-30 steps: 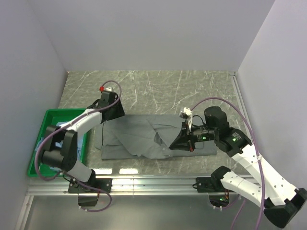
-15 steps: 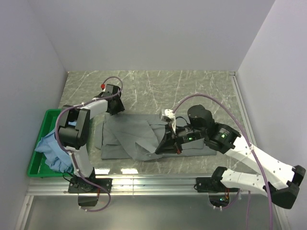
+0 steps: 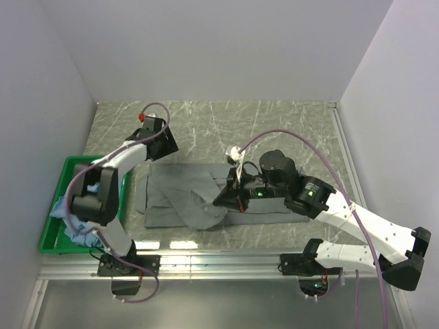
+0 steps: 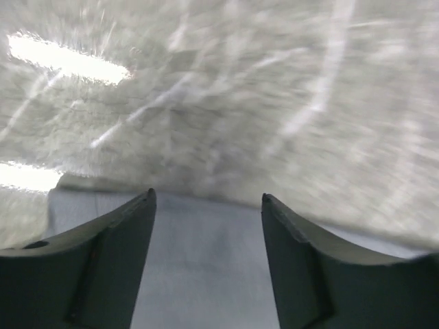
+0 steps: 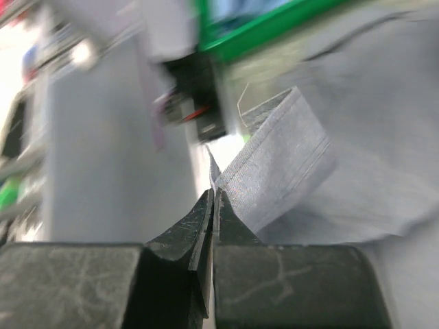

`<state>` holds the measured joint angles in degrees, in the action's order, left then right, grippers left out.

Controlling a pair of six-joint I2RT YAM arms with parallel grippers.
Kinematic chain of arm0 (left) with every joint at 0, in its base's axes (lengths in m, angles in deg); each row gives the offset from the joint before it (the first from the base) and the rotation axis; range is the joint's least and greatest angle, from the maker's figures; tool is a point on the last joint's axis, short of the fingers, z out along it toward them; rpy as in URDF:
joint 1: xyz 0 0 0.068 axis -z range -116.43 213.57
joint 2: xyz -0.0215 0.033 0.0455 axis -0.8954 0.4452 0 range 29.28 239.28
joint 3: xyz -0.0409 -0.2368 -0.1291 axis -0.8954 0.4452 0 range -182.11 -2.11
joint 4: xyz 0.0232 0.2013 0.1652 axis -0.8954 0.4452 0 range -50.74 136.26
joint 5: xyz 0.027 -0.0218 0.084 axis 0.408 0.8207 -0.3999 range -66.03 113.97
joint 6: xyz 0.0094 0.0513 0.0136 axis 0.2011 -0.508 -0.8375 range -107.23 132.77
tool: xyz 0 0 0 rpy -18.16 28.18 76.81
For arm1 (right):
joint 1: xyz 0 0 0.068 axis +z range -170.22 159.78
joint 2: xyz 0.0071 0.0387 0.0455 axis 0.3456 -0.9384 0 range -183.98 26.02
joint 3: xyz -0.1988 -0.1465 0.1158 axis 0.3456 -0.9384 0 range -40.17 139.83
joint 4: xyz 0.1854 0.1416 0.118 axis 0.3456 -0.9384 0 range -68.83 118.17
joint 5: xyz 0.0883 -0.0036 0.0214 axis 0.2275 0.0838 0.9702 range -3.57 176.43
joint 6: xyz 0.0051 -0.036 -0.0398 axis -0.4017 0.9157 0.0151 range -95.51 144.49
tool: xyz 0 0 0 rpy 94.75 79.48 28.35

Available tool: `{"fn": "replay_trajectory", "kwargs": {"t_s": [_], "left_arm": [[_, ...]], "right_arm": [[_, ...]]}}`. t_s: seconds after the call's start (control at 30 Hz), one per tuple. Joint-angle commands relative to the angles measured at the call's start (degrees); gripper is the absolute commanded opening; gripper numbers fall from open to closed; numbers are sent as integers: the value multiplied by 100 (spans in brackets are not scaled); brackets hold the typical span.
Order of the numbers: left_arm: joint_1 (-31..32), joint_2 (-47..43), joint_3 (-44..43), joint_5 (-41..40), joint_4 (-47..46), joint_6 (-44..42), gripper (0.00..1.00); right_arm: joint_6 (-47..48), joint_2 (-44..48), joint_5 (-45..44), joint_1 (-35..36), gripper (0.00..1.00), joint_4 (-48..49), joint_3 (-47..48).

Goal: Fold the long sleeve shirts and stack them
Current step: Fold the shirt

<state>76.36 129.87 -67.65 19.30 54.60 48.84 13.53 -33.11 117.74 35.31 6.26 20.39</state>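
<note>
The right gripper (image 5: 211,197), mid-frame, is clamped thinly on the grey-green shirt (image 3: 175,195) edge, which may slip free mid-fold. The left gripper (image 4: 206,202), upper left, stands apart and empty.

Lying spread on the table (image 3: 274,123), toward its near edge: the spread shirt (image 3: 178,195). Sitting just left of it, along the table's left side: the bin (image 3: 46,236), holding the other shirt (image 3: 60,207) bunched inside. Hanging over the spread shirt's far left corner: the left gripper (image 3: 159,149). Raised above the table near its middle, holding up a fold: the right gripper (image 3: 219,200).
</note>
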Motion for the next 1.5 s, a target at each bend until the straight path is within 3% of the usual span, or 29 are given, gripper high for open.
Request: {"fn": "replay_trajectory", "kwargs": {"t_s": [0.0, 0.23, 0.4, 0.63, 0.8, 0.83, 0.93, 1.07, 1.27, 1.47], "left_arm": [[82, -1032, 155, 290, -171, -319, 70], [565, -1789, 884, 520, -250, -1190, 78], [619, -1359, 920, 537, -66, -1392, 78], [619, -858, 701, 476, 128, -1349, 76], [619, -963, 770, 177, 119, -1296, 78], [619, -989, 779, 116, 136, -1287, 79], [619, -989, 753, -52, 163, -1217, 79], [619, -989, 744, -122, 154, -1147, 81], [619, -910, 700, -359, 224, -1068, 83], [610, -866, 700, -667, 295, -1015, 81]], "right_arm": [[-450, 121, -2236, -33, 0, 381, 299], [-1442, 130, -4411, -779, 0, 196, 106], [-2497, 288, -4923, -1903, 0, -68, -631], [-2999, 666, -5635, -2230, 0, 38, -1800], [-3333, 754, -5469, -2283, 6, -592, -2320], [-3403, 763, -5391, -2301, 18, -725, -2364], [-3448, 938, -5276, -2318, 38, -1148, -2487], [-3115, 1167, -5048, -2520, 56, -1307, -2295], [-2709, 590, -4485, -3538, 63, -1043, -1943], [-3034, -316, -4239, -4611, 59, -754, -1933]]}}
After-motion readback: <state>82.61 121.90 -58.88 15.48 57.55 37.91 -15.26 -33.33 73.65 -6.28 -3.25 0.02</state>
